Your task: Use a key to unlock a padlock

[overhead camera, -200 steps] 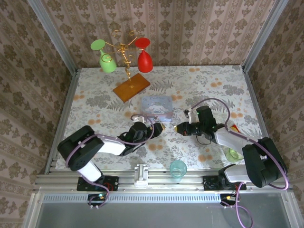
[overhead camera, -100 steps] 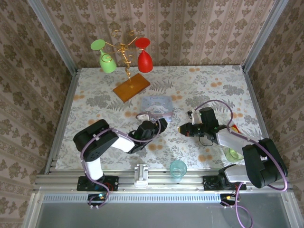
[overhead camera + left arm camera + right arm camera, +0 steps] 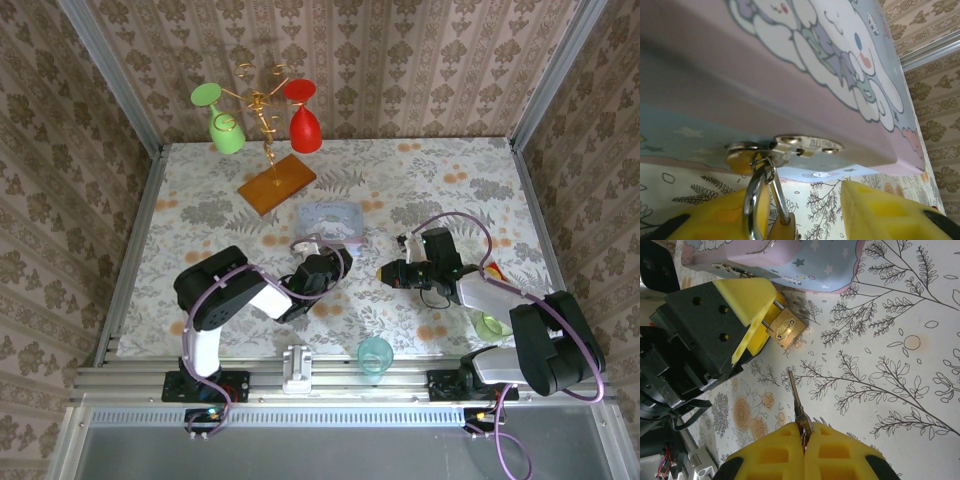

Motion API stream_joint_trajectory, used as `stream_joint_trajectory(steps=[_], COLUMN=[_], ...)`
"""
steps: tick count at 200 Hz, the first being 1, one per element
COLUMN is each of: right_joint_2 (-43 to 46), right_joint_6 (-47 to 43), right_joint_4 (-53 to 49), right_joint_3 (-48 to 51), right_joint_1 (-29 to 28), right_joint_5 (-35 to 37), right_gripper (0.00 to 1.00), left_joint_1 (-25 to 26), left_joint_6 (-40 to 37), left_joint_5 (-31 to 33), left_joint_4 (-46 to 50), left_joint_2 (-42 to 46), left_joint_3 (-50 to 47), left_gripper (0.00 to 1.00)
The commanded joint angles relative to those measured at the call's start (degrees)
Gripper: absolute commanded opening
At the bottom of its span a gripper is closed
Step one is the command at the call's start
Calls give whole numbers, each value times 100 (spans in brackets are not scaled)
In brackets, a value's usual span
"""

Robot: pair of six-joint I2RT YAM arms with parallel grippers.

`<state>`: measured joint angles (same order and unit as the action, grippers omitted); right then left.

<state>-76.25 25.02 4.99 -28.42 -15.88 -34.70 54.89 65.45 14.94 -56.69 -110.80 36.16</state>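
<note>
Two grippers: the left gripper (image 3: 338, 262) and the right gripper (image 3: 385, 272) face each other mid-table, near but apart, just in front of the tin box (image 3: 332, 222)
Padlock: the padlock (image 3: 786, 329) hangs by its shackle (image 3: 756, 195) from the hasp (image 3: 807, 144) on the tin's near side, brass body low over the tablecloth (image 3: 900, 340)
Left jaws: apart, straddling the lock; one pad (image 3: 715, 220) just beside the shackle, the other standing off with cloth showing in the gap, so nothing clamped yet
Right jaws: pressed together, gripping the key's head
Key: the key (image 3: 795, 395) sticks out past the right pads, tip near the brass body but not touching
Step in hand: likely steadying the lock so the key can enter
Alignment: the blade seems aimed at the body's corner rather than along its length; keyhole not visible
Doing it well: clamp the flat brass faces, not the shackle, so the body cannot swing; leave the bottom end uncovered; then turn the right wrist until blade and lock line up before advancing slowly
Risk: a loose lock would swivel away under the push, and so thin a key could twist in the pads
</note>
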Motion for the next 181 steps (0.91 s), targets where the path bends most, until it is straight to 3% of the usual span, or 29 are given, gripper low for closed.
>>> stream_joint_trajectory(steps=[1,34,78,132,181], right_joint_2=[-74,-310,-1368,-1819,-2158], right_joint_6=[-46,192,388,777,1034], right_joint_4=[55,280,371,853,1219], right_joint_3=[21,-41,-359,-639,-717], right_joint_1=[40,42,38,60,61], right_joint_5=[-63,-482,-1288,-2054,-2589], right_gripper=[0,0,0,0,0], left_joint_1=[62,13,-182,-325,-453], left_joint_6=[284,256,294,712,1402], left_joint_5=[-255,-360,-742,-1113,-1343], left_joint_4=[418,683,550,36,-987], left_joint_2=[-334,-232,-213,232,10], left_joint_3=[-26,-48,-108,-405,-611], left_gripper=[33,19,3,0,0])
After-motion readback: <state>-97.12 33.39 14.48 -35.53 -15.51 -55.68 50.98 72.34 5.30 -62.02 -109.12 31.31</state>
